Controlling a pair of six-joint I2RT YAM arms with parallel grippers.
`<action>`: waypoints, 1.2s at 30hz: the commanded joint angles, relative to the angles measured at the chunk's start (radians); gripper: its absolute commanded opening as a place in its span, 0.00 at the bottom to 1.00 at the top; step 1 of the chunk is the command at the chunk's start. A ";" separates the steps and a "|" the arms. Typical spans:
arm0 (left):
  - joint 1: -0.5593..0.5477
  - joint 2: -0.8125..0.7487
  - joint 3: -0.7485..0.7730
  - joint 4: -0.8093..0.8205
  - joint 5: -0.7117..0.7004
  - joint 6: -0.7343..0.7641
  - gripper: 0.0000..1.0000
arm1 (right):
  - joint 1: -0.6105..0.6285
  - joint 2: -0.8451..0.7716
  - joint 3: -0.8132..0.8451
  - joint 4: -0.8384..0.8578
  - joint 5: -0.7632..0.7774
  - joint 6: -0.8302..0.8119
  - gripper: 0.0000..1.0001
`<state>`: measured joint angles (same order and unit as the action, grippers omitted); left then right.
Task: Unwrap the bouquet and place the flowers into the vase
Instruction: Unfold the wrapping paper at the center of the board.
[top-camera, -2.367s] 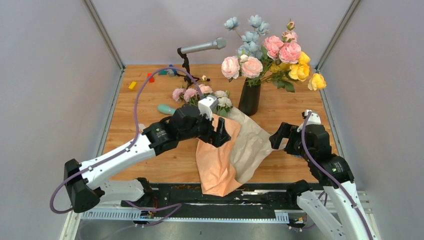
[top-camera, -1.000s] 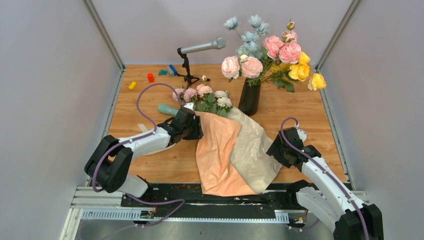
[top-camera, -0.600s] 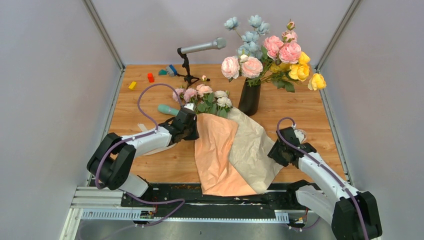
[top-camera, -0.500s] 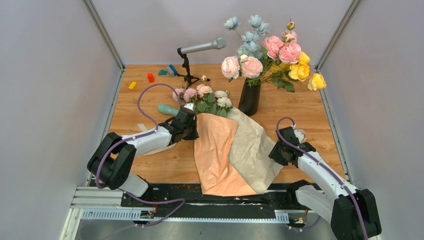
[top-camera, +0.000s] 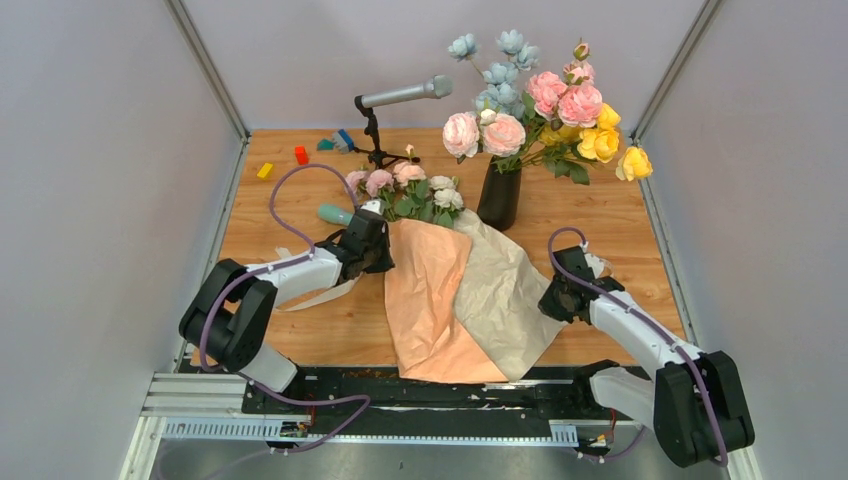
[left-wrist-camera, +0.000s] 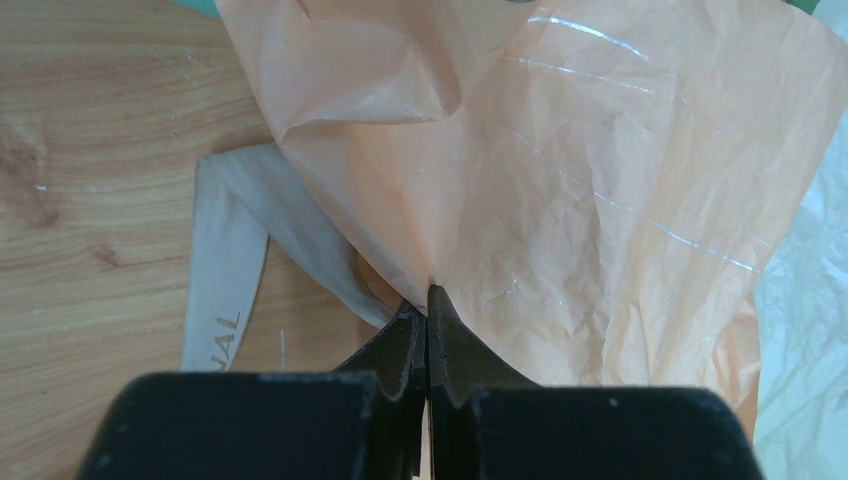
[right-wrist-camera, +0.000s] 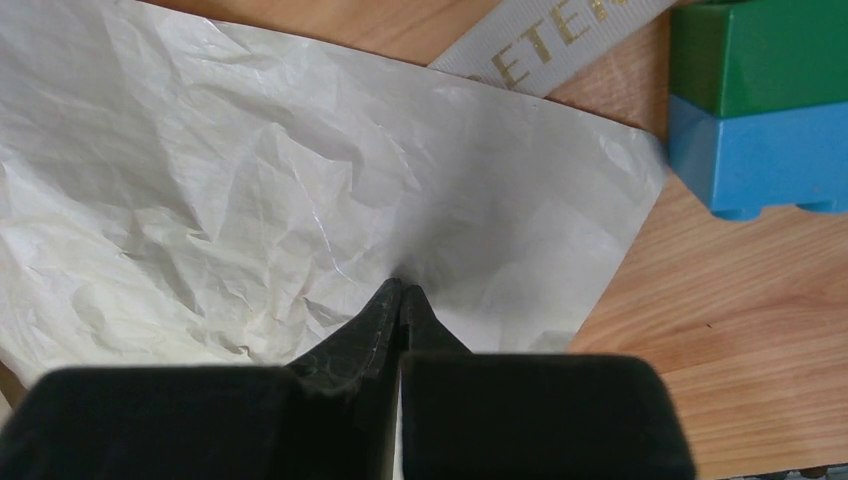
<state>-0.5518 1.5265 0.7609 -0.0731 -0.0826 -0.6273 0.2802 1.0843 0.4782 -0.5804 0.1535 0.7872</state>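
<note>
Top view: the bouquet (top-camera: 445, 290) is lying opened out on the counter (top-camera: 270, 210). Its paper (top-camera: 500, 290) is spreading peach on the left and beige on the right, down to the near edge. The flowers (top-camera: 405, 190) are lying at the paper's far end, just left of the vase (top-camera: 498, 198), which is standing upright and carrying large pink, blue and yellow blooms. The left claw (top-camera: 380, 250) is sitting at the paper's left edge, the right claw (top-camera: 553, 298) at its right edge. A microphone (top-camera: 405, 93) is standing behind.

Left wrist: I am seeing the left claw (left-wrist-camera: 428, 298) pressed together, pinching a fold of the peach paper. A cream ribbon (left-wrist-camera: 225, 290) is lying flat beside it on the wood.

Right wrist: the right claw (right-wrist-camera: 402, 292) is closing tight on the beige paper near its corner. A green block (right-wrist-camera: 760, 50) is sitting on a blue block (right-wrist-camera: 760, 155) just past that corner. A lettered stretch of ribbon (right-wrist-camera: 545, 40) is running along the paper's far edge.
</note>
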 joint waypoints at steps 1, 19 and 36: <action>0.036 0.015 0.043 0.094 -0.043 -0.012 0.00 | -0.019 0.052 0.000 0.042 0.025 -0.019 0.01; 0.078 0.035 0.109 0.087 0.017 0.061 0.17 | -0.048 0.039 0.059 0.060 -0.021 -0.100 0.03; -0.251 -0.222 0.241 -0.340 -0.217 0.180 0.93 | -0.048 -0.333 0.135 0.029 -0.137 -0.268 0.76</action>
<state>-0.6922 1.3247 0.9771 -0.2943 -0.2131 -0.4530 0.2367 0.8131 0.5953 -0.5522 0.0349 0.5560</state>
